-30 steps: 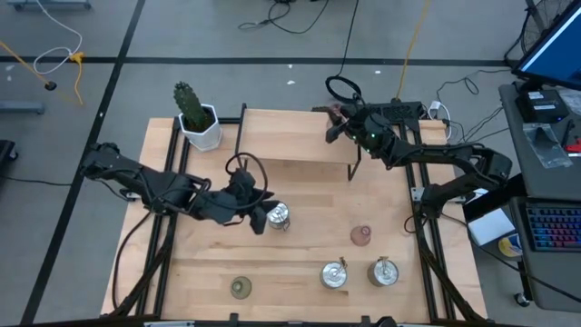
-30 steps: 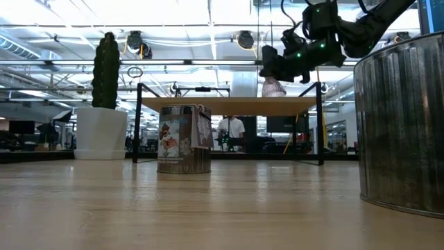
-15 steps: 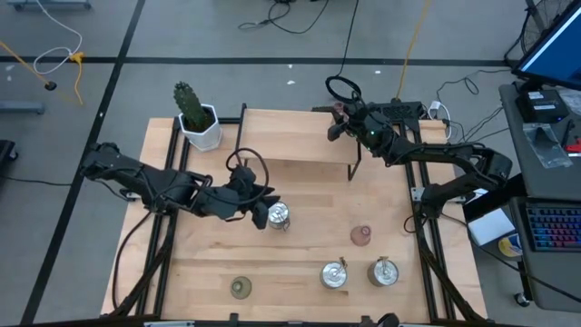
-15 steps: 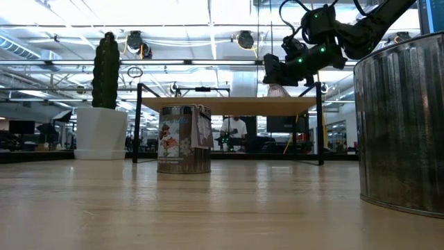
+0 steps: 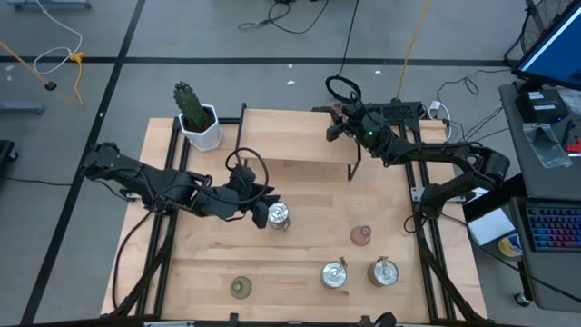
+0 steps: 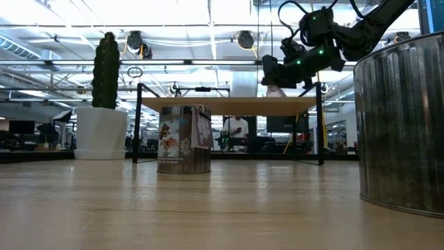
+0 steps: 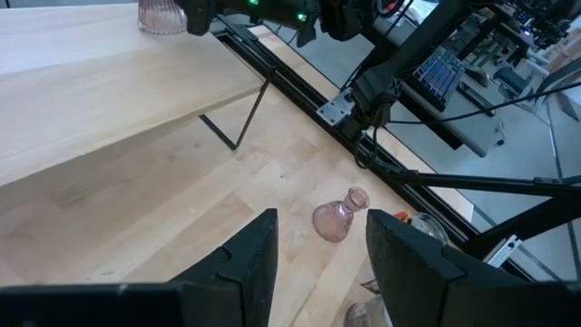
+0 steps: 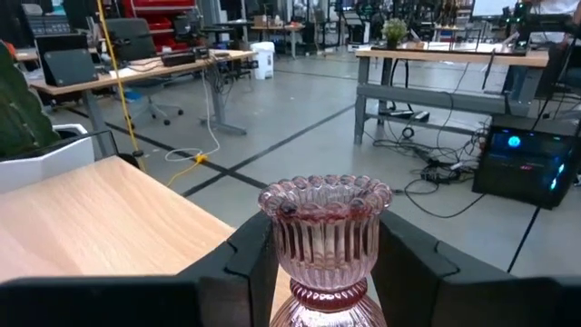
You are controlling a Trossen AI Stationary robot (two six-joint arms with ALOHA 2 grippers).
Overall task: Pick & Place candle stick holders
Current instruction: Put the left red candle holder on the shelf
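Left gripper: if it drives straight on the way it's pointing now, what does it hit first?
Probably the pink holder on the table: in the left wrist view it sits right in line beyond the left gripper, with bare wood between them. Depth is hard to judge, so the fingers may pass over it.

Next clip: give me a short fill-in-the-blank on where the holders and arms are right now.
1. The right gripper holds a pink glass holder above the raised wooden ____.
2. The left gripper sits beside a ____ metal holder.
3. The white pot holds a green ____.
4. The olive-green holder stands near the table's ____ edge.

Missing words: shelf; silver; cactus; front
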